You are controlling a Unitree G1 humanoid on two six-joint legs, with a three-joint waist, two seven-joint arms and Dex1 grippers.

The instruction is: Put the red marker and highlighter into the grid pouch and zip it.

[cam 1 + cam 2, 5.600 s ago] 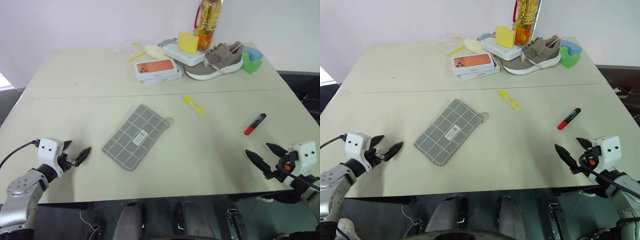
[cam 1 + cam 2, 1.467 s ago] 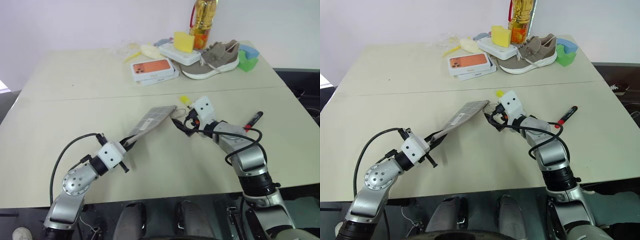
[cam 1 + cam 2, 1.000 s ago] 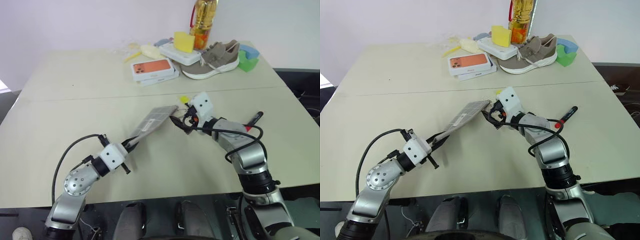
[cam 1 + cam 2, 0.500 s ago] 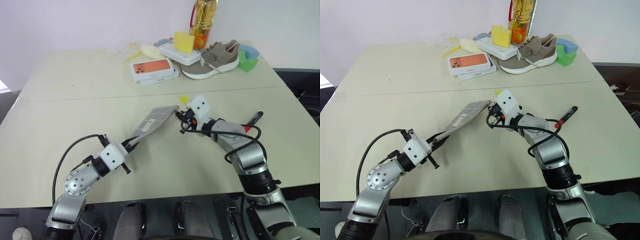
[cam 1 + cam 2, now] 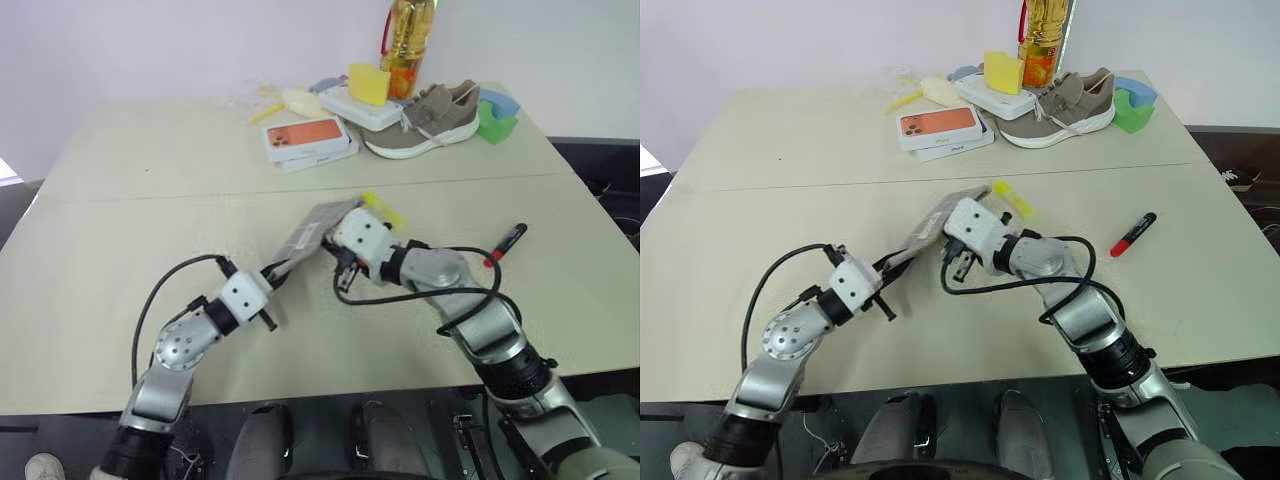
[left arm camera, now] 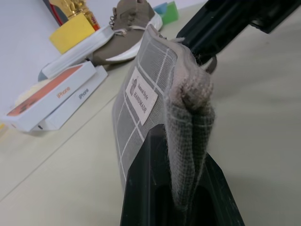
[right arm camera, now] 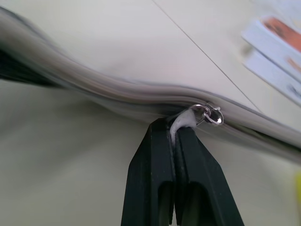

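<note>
Gripping one end of the grid pouch (image 5: 305, 238), the left end effector (image 5: 268, 277) holds it tilted off the worktop (image 5: 150, 200); the right end effector (image 7: 175, 136) pinches its zipper pull (image 7: 186, 120). Just beyond lies the highlighter (image 5: 1012, 199); the red marker (image 5: 1133, 235) rests farther right.

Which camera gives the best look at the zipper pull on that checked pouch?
The right wrist view: the zipper pull sits close up, its white tab pinched in the shut right claw. In the head views, that claw hides it against the pouch. The left wrist view shows the pouch's label side.
</note>
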